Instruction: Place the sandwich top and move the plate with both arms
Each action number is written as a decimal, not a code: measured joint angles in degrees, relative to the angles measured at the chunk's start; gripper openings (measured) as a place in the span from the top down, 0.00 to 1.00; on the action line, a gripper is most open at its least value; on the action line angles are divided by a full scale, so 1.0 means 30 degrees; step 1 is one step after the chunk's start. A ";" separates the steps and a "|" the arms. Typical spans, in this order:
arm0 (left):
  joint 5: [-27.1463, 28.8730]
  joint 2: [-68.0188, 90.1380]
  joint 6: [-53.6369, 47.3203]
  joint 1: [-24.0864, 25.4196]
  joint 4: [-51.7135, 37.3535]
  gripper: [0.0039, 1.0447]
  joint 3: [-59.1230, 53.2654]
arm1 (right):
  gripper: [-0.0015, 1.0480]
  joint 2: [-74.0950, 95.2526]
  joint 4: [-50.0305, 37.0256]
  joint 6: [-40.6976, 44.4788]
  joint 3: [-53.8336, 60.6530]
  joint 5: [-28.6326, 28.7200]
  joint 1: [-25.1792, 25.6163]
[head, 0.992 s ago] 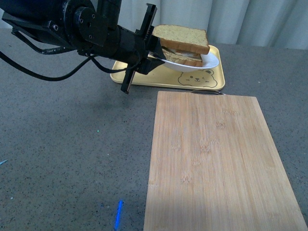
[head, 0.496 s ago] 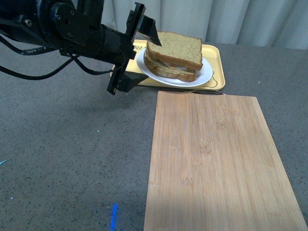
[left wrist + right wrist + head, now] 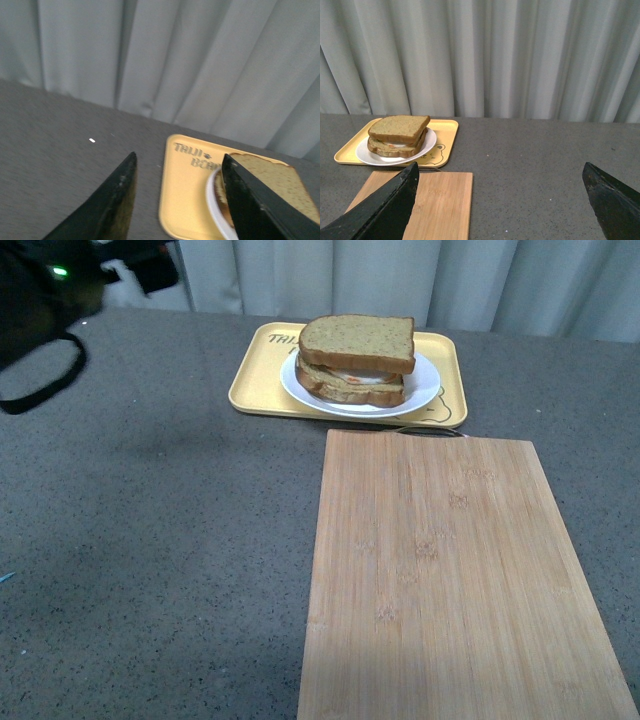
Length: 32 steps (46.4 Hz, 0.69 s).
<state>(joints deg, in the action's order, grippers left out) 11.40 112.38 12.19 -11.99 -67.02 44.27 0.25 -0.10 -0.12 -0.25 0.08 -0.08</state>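
The sandwich top (image 3: pixel 357 342), a tan speckled bread slice, lies on the stacked sandwich on the white plate (image 3: pixel 425 390). The plate rests on the yellow tray at the table's far side. My left arm (image 3: pixel 50 290) shows only at the far left corner of the front view. In the left wrist view my left gripper (image 3: pixel 178 157) is open and empty, back from the tray's left end, with the sandwich top (image 3: pixel 280 185) and plate (image 3: pixel 212 200) beyond one finger. My right gripper (image 3: pixel 500 165) is open and empty, far from the sandwich top (image 3: pixel 399 127) and plate (image 3: pixel 427 142).
The yellow tray (image 3: pixel 255 390) with a bear drawing sits at the back centre. A long bamboo cutting board (image 3: pixel 440 570) lies in front of it, reaching the near edge. Grey curtains hang behind the dark speckled table (image 3: pixel 150 540).
The plate with the sandwich, held up tilted by my left gripper a second ago, now rests flat on the tray. My left gripper has let go and pulled back to the far left.
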 joint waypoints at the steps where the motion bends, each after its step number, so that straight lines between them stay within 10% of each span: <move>1: -0.0087 -0.0503 -0.0532 0.0146 -0.0321 0.54 -0.0546 | 0.09 0.0000 0.0000 0.0000 0.0000 0.0000 0.0000; 16: -0.1129 -0.4969 -0.3453 0.1370 -0.1086 0.97 -0.6142 | 0.09 0.0000 0.0000 0.0000 0.0000 0.0007 0.0000; 32: -0.2208 -1.0914 -0.3789 0.2412 0.0452 0.97 -1.0375 | 0.09 0.0000 0.0000 0.0000 0.0000 0.0007 0.0000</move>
<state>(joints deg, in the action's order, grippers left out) 4.78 79.64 0.82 -4.75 -65.67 13.15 0.25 -0.10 -0.12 -0.25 0.10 -0.08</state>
